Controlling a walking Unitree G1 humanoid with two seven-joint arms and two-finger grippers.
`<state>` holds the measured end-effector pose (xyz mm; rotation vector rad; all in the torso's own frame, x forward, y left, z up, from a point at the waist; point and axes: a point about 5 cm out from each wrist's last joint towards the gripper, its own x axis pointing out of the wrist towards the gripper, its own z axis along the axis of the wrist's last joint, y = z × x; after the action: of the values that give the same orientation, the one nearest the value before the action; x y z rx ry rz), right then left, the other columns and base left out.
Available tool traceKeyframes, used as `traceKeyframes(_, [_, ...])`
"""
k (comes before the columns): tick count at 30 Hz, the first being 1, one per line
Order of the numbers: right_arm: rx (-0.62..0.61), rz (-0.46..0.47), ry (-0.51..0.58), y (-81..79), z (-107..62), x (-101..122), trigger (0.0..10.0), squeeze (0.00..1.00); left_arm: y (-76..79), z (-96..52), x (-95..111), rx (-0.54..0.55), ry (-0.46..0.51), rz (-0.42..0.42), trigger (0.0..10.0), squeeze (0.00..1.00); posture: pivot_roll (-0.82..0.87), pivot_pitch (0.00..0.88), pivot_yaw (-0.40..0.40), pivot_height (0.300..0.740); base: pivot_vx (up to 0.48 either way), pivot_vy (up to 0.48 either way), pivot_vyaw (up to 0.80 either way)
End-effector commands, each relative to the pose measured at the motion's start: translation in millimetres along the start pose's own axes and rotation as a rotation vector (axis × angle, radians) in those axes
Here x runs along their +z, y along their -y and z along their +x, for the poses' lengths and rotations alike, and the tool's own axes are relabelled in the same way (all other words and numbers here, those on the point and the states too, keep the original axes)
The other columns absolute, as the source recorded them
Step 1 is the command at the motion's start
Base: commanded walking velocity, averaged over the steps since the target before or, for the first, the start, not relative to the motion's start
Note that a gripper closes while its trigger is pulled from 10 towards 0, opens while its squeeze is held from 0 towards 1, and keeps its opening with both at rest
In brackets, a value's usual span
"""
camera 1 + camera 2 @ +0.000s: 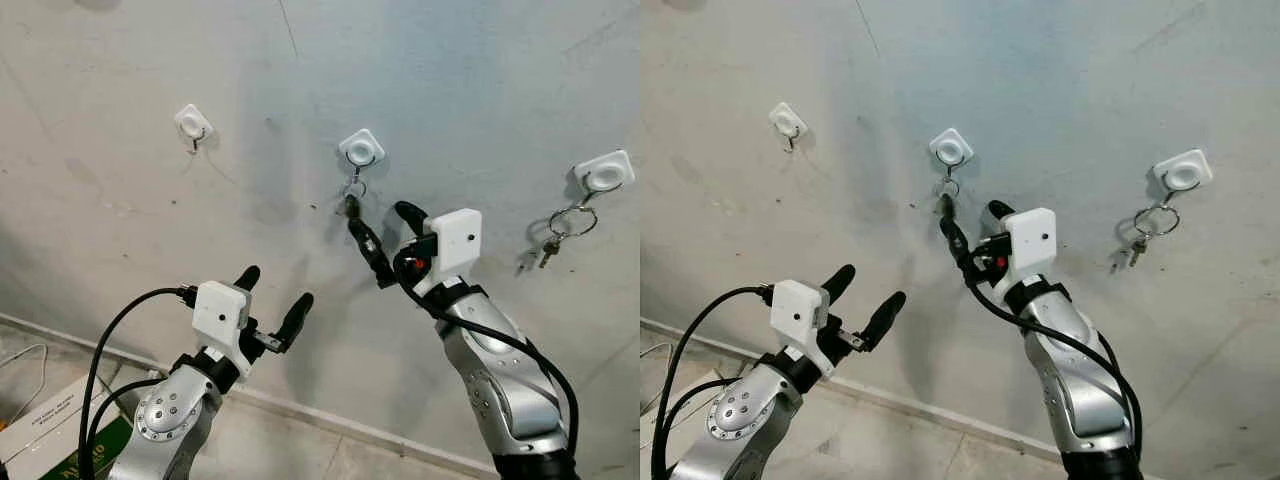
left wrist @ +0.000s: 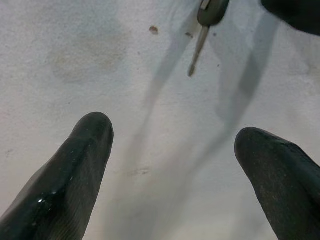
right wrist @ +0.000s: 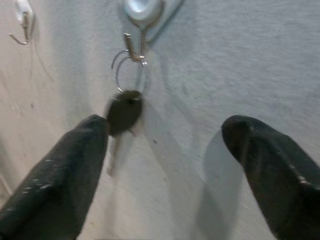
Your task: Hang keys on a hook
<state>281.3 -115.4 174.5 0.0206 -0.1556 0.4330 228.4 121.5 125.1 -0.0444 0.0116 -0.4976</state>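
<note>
A grey wall [image 1: 150,80] is faced, and three white hooks are counted on it: a bare left hook [image 1: 193,123], a middle hook [image 1: 361,150] and a right hook [image 1: 604,173]. Two end effectors are raised. The right end effector [image 1: 390,240] is held just below the middle hook, fingers apart, one finger [image 3: 65,170] touching the dark-headed key [image 3: 123,114], which is hung by its ring on that hook. The left end effector [image 1: 272,298] is held lower, fingers spread. A second key set [image 1: 560,235] is hung on the right hook.
</note>
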Motion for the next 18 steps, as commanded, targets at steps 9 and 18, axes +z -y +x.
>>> traceKeyframes(9, [-0.194, 0.02, -0.047, 25.3, -40.4, -6, 10.0, 1.0, -8.3, -8.8, -4, 0.073, -0.045, 0.025, 10.0, 0.0, -0.05, 0.0, 0.066, 0.74, 0.0, 0.0, 0.0])
traceKeyframes(18, [-0.256, 0.085, -0.179, 25.3, -58.3, -24, 10.0, 0.44, -8.4, 0.6, -3, 0.085, -0.046, 0.018, 10.0, 0.0, -0.06, 0.0, 0.083, 0.74, 0.0, 0.0, -0.15])
